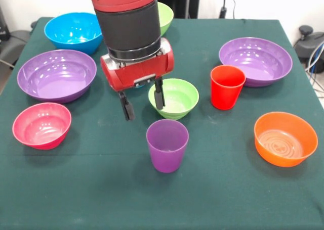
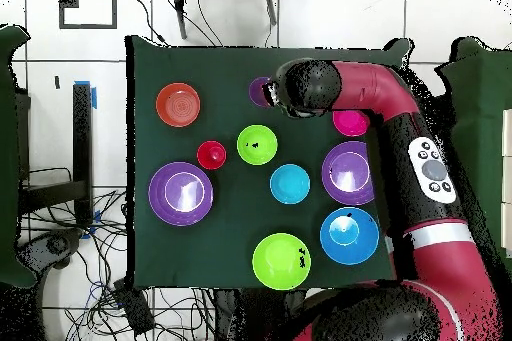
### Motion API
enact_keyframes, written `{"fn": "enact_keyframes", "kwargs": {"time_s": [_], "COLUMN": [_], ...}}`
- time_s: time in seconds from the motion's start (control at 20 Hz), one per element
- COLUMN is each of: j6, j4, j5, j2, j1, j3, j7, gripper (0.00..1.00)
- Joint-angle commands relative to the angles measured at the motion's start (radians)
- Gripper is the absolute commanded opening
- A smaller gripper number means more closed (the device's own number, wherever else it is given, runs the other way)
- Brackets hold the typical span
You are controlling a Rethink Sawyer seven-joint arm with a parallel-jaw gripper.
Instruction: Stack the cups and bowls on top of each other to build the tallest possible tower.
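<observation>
My gripper (image 1: 143, 104) is open and empty, and hangs in front of the small lime green bowl (image 1: 173, 97), just left of the purple cup (image 1: 167, 145). One finger (image 1: 159, 94) shows in front of that bowl's left rim. The purple cup stands upright and alone near the table's front; in the overhead view (image 2: 260, 91) my wrist partly covers it. The red cup (image 1: 227, 86) stands upright to the right of the green bowl. It also shows in the overhead view (image 2: 211, 155). Nothing is stacked; every cup and bowl stands apart on the green cloth.
Around them stand the pink bowl (image 1: 42, 125), two wide purple bowls (image 1: 56, 74) (image 1: 255, 60), a large blue bowl (image 1: 74, 32), an orange bowl (image 1: 285, 139) and a large green bowl (image 1: 166, 15) behind my arm. A small blue bowl (image 2: 290, 184) shows from overhead.
</observation>
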Motion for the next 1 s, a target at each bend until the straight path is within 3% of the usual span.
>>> {"fn": "enact_keyframes", "kwargs": {"time_s": [0.05, 0.5, 1.0], "j6": [0.049, -0.053, -0.035], "j4": [0.149, 0.203, 0.148], "j5": [-0.063, -0.114, -0.148], "j2": [0.015, 0.049, 0.053], "j1": [-0.014, -0.055, -0.059], "j3": [-0.065, -0.065, -0.059], "j7": [-0.1, -0.105, -0.137], "gripper": [1.0, 1.0, 1.0]}}
